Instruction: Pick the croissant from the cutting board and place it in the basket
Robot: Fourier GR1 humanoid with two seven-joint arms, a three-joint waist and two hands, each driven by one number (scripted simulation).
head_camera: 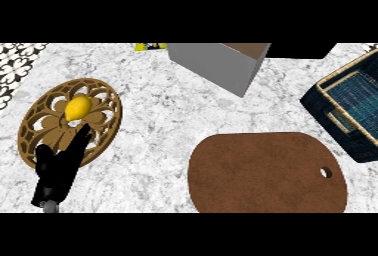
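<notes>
A white marble counter top with grey veining fills nearly the whole view; at the upper left corner lies a strip of black-and-white patterned tile; a plain grey box with a brown open top stands at the far edge; light falls evenly, with soft shadows.

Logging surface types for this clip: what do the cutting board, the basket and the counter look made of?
The cutting board looks like dark brown wood or stone with a matte, mottled face and a hanging hole; which one is unclear. The basket looks woven, dark blue with tan rim strands. The counter looks like polished white marble with grey veining.
</notes>
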